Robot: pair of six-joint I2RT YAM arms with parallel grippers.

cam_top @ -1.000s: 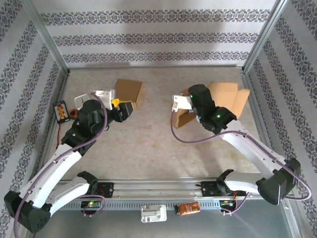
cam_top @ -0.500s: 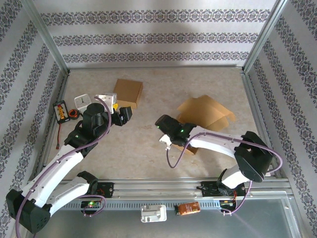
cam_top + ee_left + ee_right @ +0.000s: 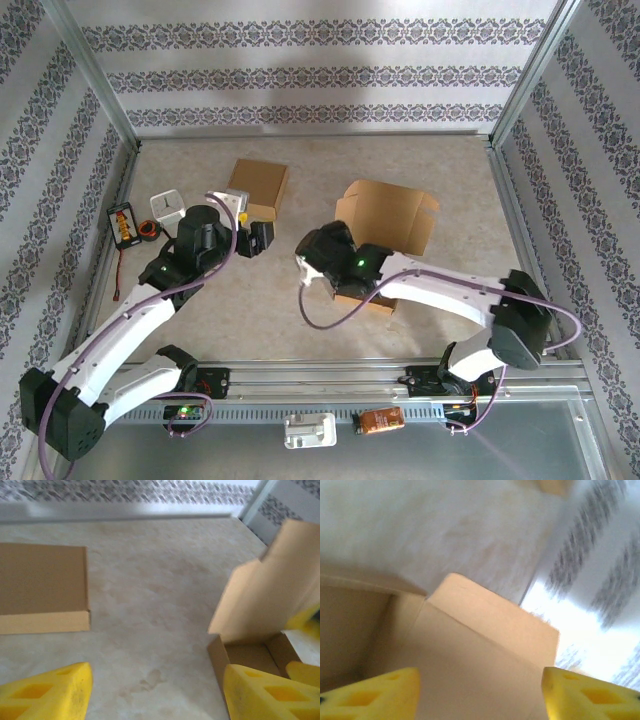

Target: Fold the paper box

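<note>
The brown paper box sits open right of the table's middle, its lid flap standing up at the back. In the left wrist view the box shows at the right, flap raised over the tray. My right gripper is at the box's near-left corner; its yellow fingers stand wide apart and open, with the inner flap panel close in front of them. My left gripper hovers left of the box, open over bare table, nothing between its fingers.
A closed, folded box lies at the back left, also in the left wrist view. A black-orange device, a black ring and a small white block sit by the left wall. Metal frame posts border the table.
My right arm swung from the back right to the table's middle, and the box moved left and now stands with its flap upright. My left gripper crept right toward it.
</note>
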